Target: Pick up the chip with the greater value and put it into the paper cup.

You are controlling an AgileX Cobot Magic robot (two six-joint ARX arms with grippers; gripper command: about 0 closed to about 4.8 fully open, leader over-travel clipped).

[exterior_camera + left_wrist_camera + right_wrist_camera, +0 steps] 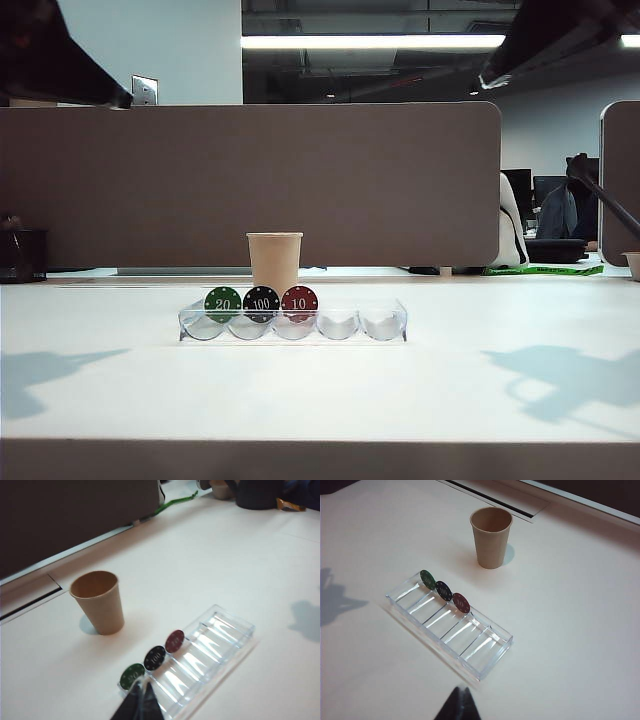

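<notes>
The black "100" chip [261,302] [154,657] [444,590] stands on edge in a clear tray [385,322], between a green "20" chip [222,303] and a red "10" chip [299,301]. Just behind the tray stands the tan paper cup [274,262] [98,602] [491,537], upright and empty. My left gripper [141,685] is shut and holds nothing, hovering above the table beside the tray's green-chip end. My right gripper [461,690] is also shut and empty, above the bare table in front of the tray's empty end. In the exterior view both arms show only as dark shapes in the top corners.
The clear tray [225,630] [485,655] has several slots, with two of them empty on the right. A brown partition [250,180] runs behind the table. A black bin [20,255] sits at far left. The arms cast shadows on the white table at both sides.
</notes>
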